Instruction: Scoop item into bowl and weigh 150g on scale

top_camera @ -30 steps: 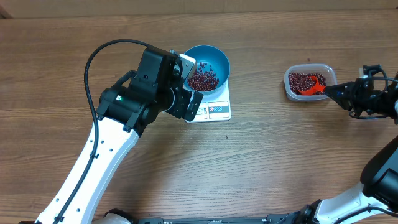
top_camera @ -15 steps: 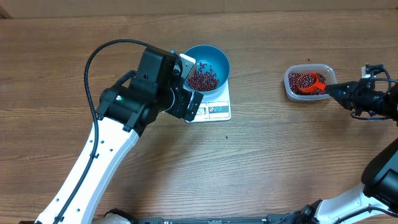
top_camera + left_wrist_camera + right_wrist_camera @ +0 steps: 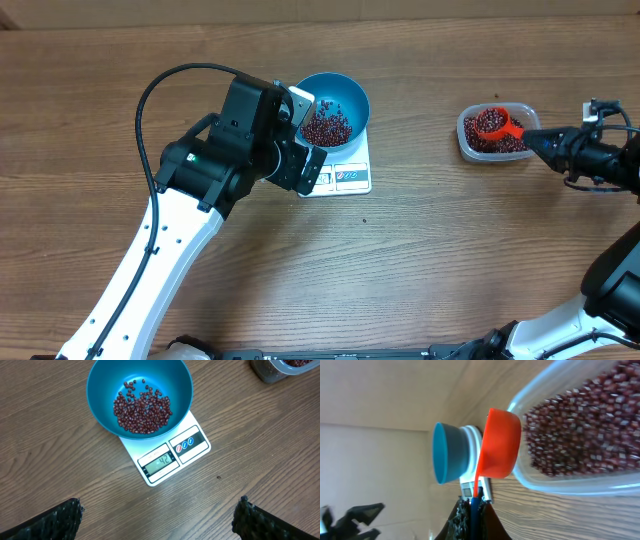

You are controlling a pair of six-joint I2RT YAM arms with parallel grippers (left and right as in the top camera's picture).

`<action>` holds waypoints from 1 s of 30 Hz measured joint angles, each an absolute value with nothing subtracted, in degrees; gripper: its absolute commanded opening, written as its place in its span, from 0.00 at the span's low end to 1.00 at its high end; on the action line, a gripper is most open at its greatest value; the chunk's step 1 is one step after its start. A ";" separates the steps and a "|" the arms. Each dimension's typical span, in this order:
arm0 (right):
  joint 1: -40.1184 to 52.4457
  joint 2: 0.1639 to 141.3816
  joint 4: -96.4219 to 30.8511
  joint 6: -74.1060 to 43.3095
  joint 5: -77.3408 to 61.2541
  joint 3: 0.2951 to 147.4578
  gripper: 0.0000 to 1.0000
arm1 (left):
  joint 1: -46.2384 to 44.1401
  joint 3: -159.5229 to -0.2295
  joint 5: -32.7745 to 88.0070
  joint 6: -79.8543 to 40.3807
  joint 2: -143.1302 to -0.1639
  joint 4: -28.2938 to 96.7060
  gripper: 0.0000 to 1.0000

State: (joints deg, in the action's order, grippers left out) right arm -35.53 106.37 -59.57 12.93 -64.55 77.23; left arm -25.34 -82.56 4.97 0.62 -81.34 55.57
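Observation:
The blue bowl (image 3: 345, 92) stands on the white scale (image 3: 350, 178) with a layer of maroon beans (image 3: 327, 128) in it. In the left wrist view the bowl (image 3: 107, 385), its beans (image 3: 142, 410) and the scale (image 3: 172, 455) lie ahead, and the display reads 42. My left gripper (image 3: 157, 510) hovers open and empty beside the scale, over bare wood. My right gripper (image 3: 545, 143) is shut on the handle of a red scoop (image 3: 497, 123), which is heaped with beans and held level over the clear tub (image 3: 465, 145). From the right wrist, the scoop (image 3: 502, 442) hangs at the tub's edge.
The clear tub (image 3: 580, 485) holds many more beans (image 3: 585, 435). The left arm (image 3: 215, 170) reaches over the table left of the scale. A single stray bean (image 3: 364, 221) lies on the wood in front of the scale. The tub's corner (image 3: 272, 370) shows in the left wrist view.
The scoop has come up out of the tub's beans, turned level and now carries a full load. The left arm, bowl and scale have not moved.

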 measured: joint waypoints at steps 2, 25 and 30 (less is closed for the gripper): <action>-35.53 106.37 -59.57 12.95 -66.74 77.23 0.04 | -25.34 -82.56 4.99 0.62 -81.34 55.57 1.00; -17.87 106.41 -59.33 11.49 -75.42 78.50 0.04 | -25.34 -82.56 4.99 0.64 -81.34 55.57 1.00; -12.99 106.41 -55.83 8.08 -75.75 80.03 0.04 | -25.34 -82.56 4.97 0.62 -81.34 55.57 1.00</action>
State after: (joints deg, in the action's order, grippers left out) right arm -12.99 106.41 -55.83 8.08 -75.75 80.03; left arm -25.34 -82.56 4.97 0.62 -81.34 55.57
